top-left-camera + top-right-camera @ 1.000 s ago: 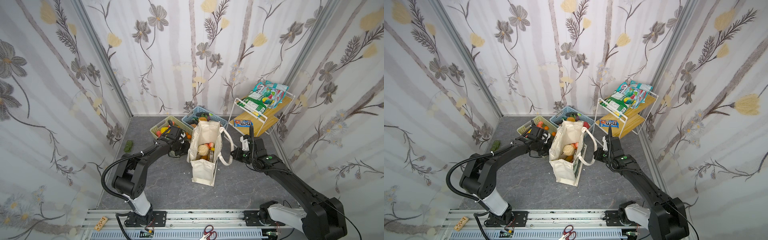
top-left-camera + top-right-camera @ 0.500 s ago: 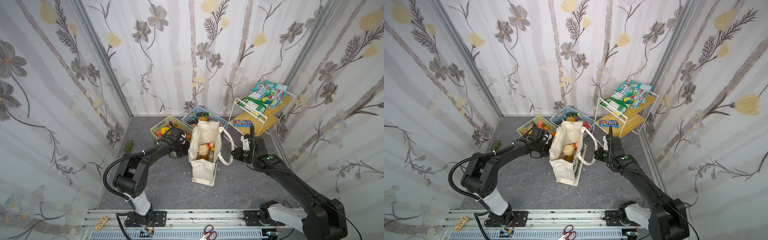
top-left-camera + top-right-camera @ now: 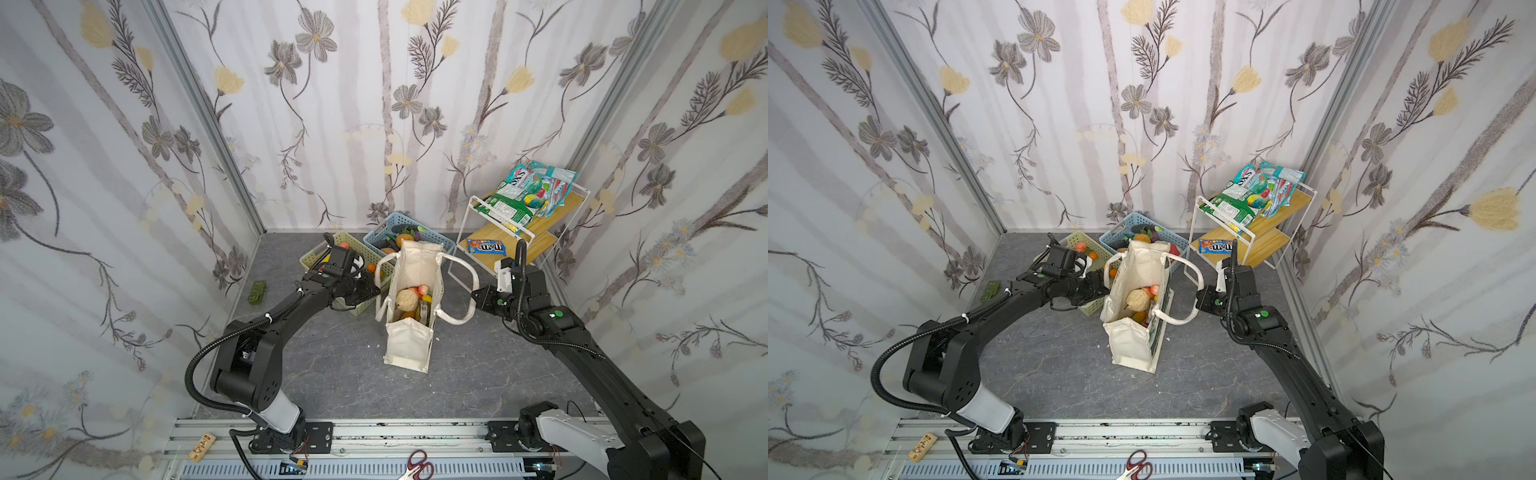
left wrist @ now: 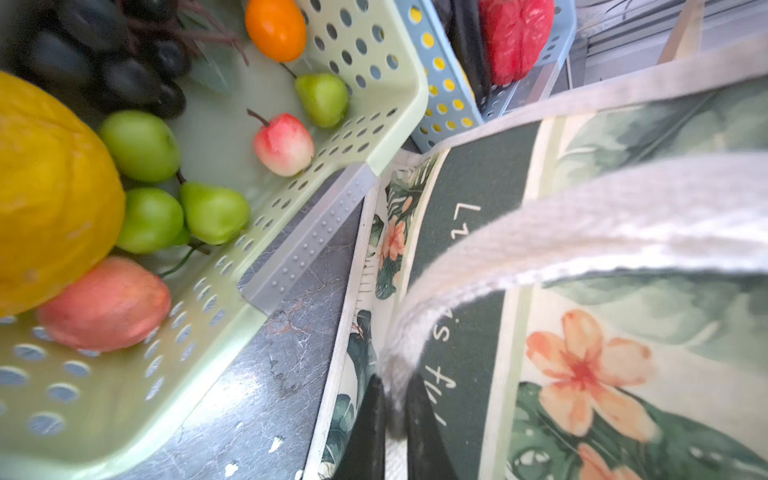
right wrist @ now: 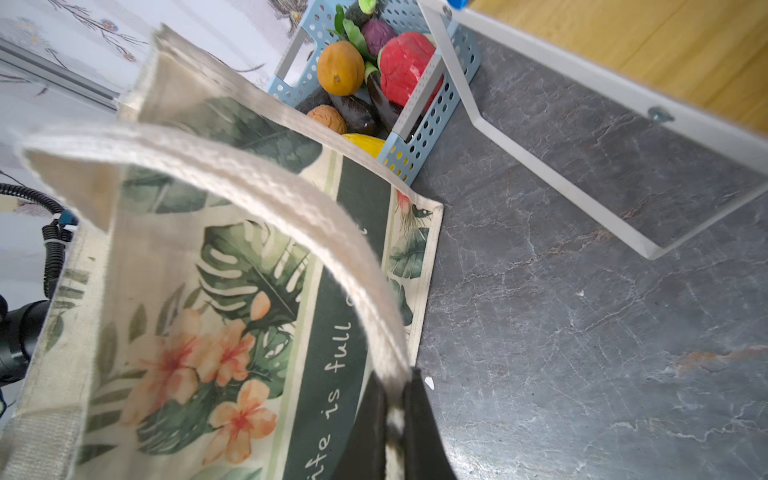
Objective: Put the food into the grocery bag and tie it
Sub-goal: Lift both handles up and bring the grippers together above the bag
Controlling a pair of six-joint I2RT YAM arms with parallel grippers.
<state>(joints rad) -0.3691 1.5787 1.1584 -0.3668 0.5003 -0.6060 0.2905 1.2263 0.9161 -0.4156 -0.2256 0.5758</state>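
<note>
The grocery bag [image 3: 406,347] stands upright on the grey floor with its mouth open. There is food inside already: a beige cauliflower [image 3: 406,300] on top, with orange and red pieces around it. The canvas is soft, so I expect it to slump or fold wherever I pull. The toy food looks light to me, so the bag may tip or drag rather than stay planted. The thick white woven handles are the place to take hold. They look rough enough not to slip and limp enough to cross and knot.

My left gripper [image 4: 392,401] is closed on the left handle [image 4: 561,232], with the jaws pinching the webbing against the bag's printed side. My right gripper [image 5: 395,399] is clamped the same way on the right handle [image 5: 291,208], at the outer bend of its loop on the bag's opposite side. In both top views each gripper sits just beside the bag, one at each flank. With both handles in hand, I judge tying to be the step in hand.

The green basket [image 4: 232,291] touches or nearly touches the bag on my left arm's side and holds pears, grapes and a large yellow fruit. The blue basket [image 5: 415,137] is behind the bag. The white wire rack [image 5: 540,166] is beyond the bag on my right arm's side.
</note>
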